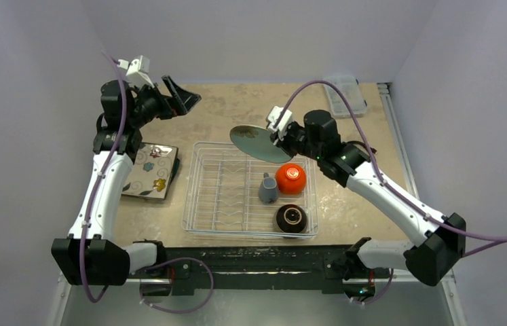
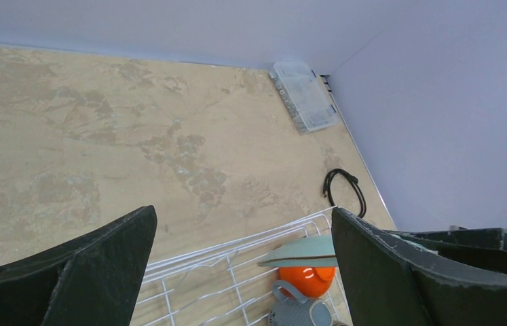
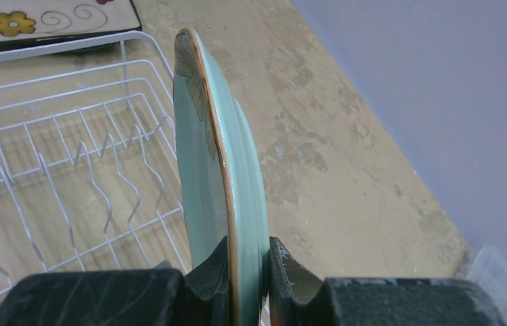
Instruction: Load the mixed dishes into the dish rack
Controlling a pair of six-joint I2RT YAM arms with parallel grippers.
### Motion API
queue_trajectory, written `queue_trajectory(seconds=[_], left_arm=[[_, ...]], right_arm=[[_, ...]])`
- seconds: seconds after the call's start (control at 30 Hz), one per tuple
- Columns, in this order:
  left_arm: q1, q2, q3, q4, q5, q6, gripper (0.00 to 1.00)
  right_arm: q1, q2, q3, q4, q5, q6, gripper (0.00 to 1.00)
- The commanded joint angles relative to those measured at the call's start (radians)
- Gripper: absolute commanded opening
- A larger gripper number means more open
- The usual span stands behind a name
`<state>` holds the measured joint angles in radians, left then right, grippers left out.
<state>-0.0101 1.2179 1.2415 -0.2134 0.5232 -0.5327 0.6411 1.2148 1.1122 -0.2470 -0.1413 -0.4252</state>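
Pinching pale-teal plate [image 3: 201, 156] rim, right gripper [image 3: 247, 266] over dish rack [image 1: 223, 193].

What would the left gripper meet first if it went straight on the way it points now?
Probably the wall behind the table; nothing else stands ahead of the left gripper, jaws open, though depth is unclear.

No legible text, label, brand or number in any view. Only markings seen: painted leaves on the held pale-teal plate, and painted flowers and swirls on the large square flower-patterned ceramic plate [image 3: 47, 17], ahead-left of the right gripper [image 3: 247, 265]. Pattern, not lettering.
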Motion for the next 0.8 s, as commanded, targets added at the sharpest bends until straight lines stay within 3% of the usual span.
queue_trajectory(seconds=[0.0,0.23,0.77], left_arm=[[0.036,0.014,0.0,0.106,0.08,-0.064,1.0],[0.073,0.02,-0.018,0.162,0.121,-0.106,1.0],[0.116,0.054,-0.027,0.238,0.167,-0.165,1.0]], right_arm=[[0.035,0.054,0.137,0.143,0.012,-0.109,0.0],[0.087,0.15,0.18,0.11,0.033,-0.301,0.0],[0.098,0.341,0.292,0.092,-0.036,-0.311,0.0]])
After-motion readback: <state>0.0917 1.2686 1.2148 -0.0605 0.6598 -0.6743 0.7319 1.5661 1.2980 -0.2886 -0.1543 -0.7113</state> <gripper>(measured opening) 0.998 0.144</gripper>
